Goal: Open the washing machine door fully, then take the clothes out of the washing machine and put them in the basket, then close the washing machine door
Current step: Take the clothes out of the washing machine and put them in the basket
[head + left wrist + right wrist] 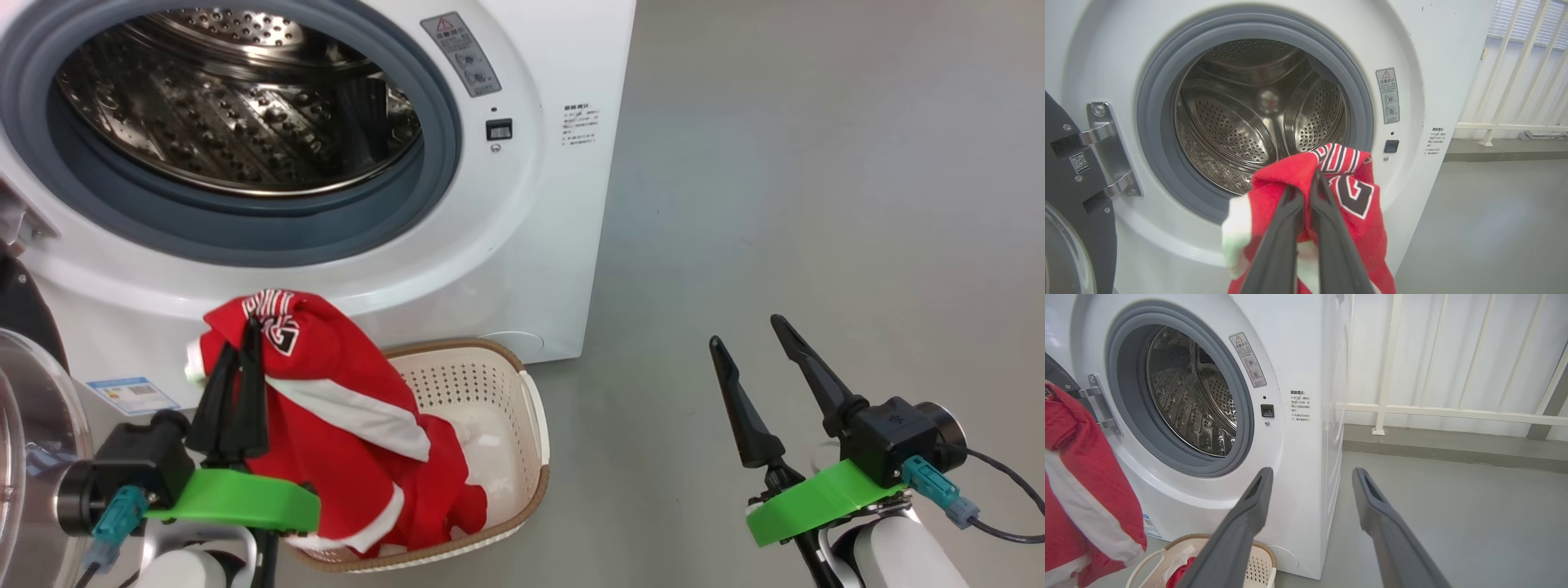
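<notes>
Clothes [343,408] hang from the left gripper [251,327], jaws clamped on them, lower end inside the basket [522,384] directly beneath; right gripper [746,331] jaws wide, empty.

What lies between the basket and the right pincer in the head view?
Bare grey floor lies between the basket and the open right pincer, seen in the head view.

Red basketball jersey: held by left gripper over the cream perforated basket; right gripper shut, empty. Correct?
No: the right gripper is open and empty, as the right wrist view shows. The red basketball jersey does hang from the left gripper over the cream perforated basket.
</notes>
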